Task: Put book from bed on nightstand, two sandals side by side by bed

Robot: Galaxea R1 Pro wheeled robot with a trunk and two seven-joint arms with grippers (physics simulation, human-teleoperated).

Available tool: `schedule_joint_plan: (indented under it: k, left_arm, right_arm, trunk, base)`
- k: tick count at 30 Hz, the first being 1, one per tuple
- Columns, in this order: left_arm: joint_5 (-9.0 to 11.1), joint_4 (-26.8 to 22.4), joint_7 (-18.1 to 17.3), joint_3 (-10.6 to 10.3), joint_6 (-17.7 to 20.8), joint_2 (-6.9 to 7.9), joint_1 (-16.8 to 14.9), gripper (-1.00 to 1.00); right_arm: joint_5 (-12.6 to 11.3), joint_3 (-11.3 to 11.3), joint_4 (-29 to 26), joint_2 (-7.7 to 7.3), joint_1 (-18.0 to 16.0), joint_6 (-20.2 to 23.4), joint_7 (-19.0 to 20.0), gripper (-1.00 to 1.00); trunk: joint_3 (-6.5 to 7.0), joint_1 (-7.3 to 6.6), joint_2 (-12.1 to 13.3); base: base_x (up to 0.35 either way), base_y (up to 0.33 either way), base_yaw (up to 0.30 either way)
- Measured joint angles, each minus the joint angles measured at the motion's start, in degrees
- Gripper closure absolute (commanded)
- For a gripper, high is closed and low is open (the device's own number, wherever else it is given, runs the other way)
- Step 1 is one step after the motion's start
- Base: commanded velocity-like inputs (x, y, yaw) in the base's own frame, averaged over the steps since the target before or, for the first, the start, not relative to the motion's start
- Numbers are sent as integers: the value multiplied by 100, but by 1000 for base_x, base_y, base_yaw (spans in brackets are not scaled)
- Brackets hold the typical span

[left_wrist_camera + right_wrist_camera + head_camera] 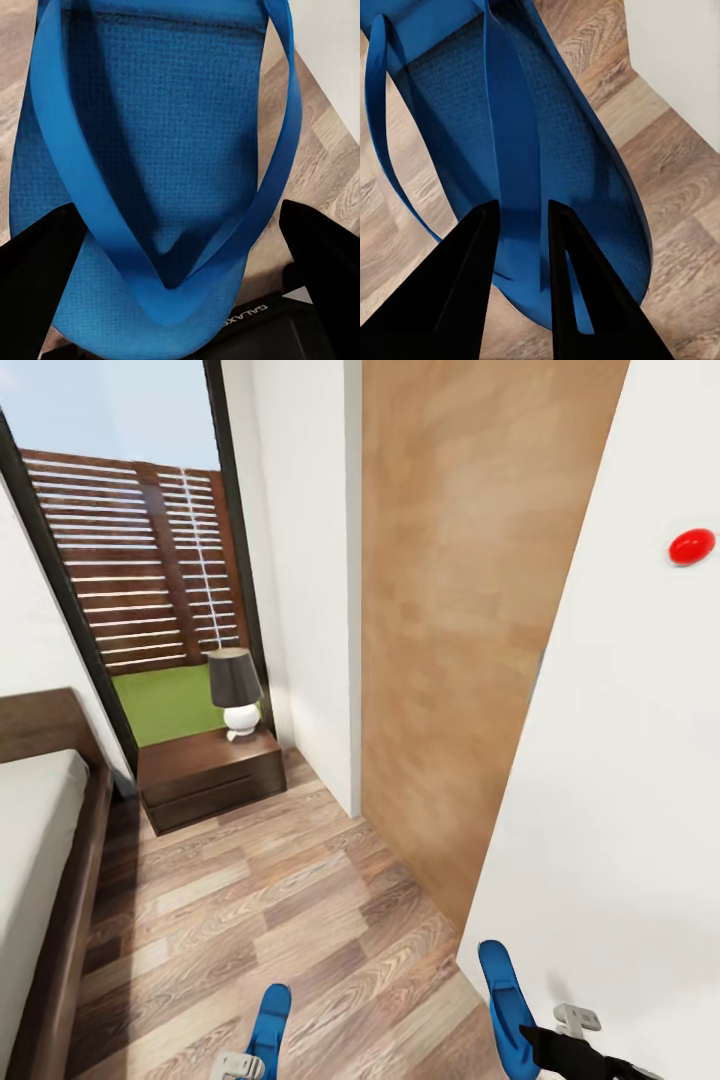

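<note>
Two bright blue flat rubber flip-flop sandals are being carried low above the wood-plank floor [250,900] near the bed [40,840]. The left sandal [150,150] is lying between the left gripper's [180,247] wide-spread fingers; whether it is being clamped cannot be told. The right sandal [532,150] is being held by its strap between the right gripper's [521,225] narrowed fingers. Both are judged light and floppy, so a strap grip is best.

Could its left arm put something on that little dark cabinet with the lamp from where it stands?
Probably not yet. The nightstand stands well across the wood floor, by the window, while the left tool sits near the robot with a blue sandal in it. The way looks free, so it would likely drive closer.
</note>
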Motion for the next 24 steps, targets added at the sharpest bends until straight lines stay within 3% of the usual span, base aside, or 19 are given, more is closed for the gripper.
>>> schedule_joint_plan:
  k: [8, 24]
  left_arm:
    - [1, 0, 0, 1, 1, 0, 0, 100]
    - [1, -2, -2, 0, 6, 1, 1, 100]
  right_arm:
    - [-1, -2, 0, 0, 0, 0, 0, 100]
    - [-1, 2, 1, 1, -1, 1, -2, 100]
  trunk:
    - [0, 3, 0]
    - [0, 3, 0]
  base:
    - [108, 0, 14]
    - [1, 0, 275]
